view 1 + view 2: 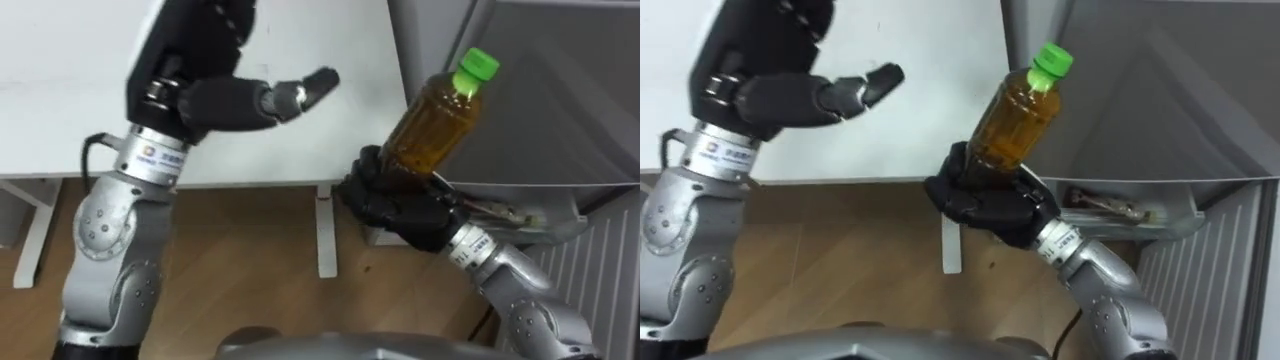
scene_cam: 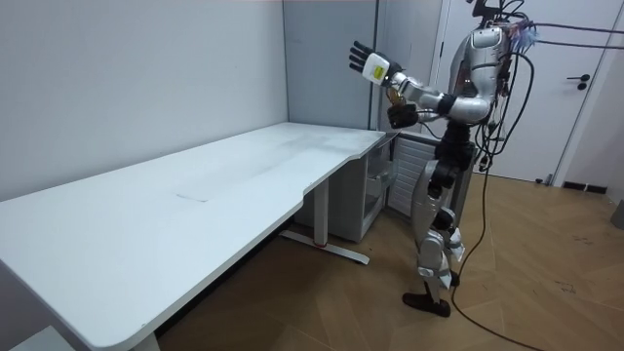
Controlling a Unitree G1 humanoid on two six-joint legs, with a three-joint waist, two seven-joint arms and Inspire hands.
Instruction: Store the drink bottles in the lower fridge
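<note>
Bottle (image 1: 432, 128) of amber drink is sitting clamped in the right hand (image 1: 398, 207), fingers curling round its base; its long axis is tilting, green cap toward the open fridge (image 2: 378, 190) just beyond; left hand (image 1: 250, 100) is hovering slack-fingered over the table (image 1: 60, 80).

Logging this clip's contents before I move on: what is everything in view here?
bottle: one, amber with green cap, tilted in the right robot hand
table: one, white, on the robot's left
fridge: one, grey, on the robot's right, lower door open
floor: brown wood, under the table
left robot hand: black, open, raised over the table
right robot hand: black, curled round the bottle's base
</note>
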